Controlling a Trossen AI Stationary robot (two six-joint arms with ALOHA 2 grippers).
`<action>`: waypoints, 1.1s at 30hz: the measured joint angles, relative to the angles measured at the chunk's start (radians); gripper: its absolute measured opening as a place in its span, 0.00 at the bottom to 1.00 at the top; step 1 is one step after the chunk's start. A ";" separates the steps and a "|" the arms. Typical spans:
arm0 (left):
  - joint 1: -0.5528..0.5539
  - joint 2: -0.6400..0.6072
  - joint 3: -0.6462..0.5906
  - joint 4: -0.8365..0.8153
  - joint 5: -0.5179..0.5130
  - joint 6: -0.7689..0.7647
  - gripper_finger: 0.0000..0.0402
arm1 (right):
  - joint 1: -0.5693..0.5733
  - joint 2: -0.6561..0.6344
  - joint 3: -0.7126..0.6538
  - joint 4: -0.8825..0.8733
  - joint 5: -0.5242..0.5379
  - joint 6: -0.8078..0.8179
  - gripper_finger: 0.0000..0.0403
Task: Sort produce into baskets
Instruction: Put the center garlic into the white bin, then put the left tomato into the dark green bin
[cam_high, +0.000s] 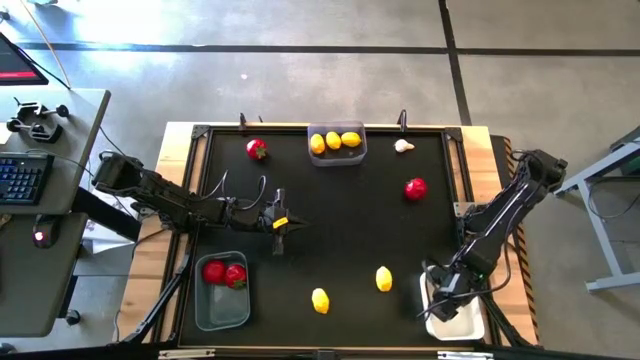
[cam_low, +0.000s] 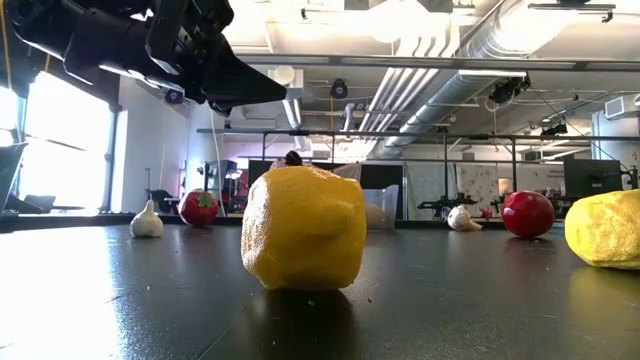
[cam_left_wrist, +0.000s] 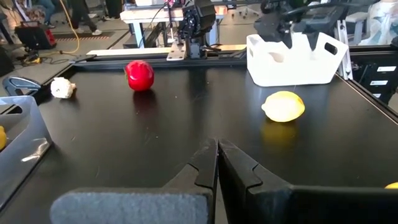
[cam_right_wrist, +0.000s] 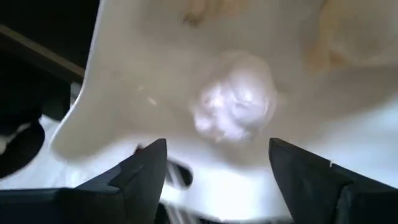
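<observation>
High view: right gripper (cam_high: 443, 293) over the white basket (cam_high: 462, 322) at the table's (cam_high: 340, 225) near-right corner. Two lemons (cam_high: 383, 279) lie on the mat just left of that basket; garlic (cam_high: 403, 146) and a red fruit (cam_high: 415, 188) sit well beyond it.

Left wrist view: left gripper (cam_left_wrist: 217, 155), jaws pressed together, waits mid-table, basket ahead.

Right wrist view: jaws spread, nothing pinched; a garlic bulb (cam_right_wrist: 235, 102) lies in the basket below. Best to lift straight up, clear the rim before swinging away.
</observation>
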 joint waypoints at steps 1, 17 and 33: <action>0.000 0.000 0.000 0.000 0.000 0.001 0.00 | 0.000 0.000 0.013 -0.009 -0.010 -0.008 0.66; 0.000 0.000 0.000 -0.001 0.000 0.007 0.00 | -0.030 0.000 0.350 -0.639 0.047 -0.385 0.04; 0.025 0.000 0.000 -0.109 -0.172 -0.035 0.00 | -0.404 -0.002 0.251 -0.450 0.459 -1.042 0.00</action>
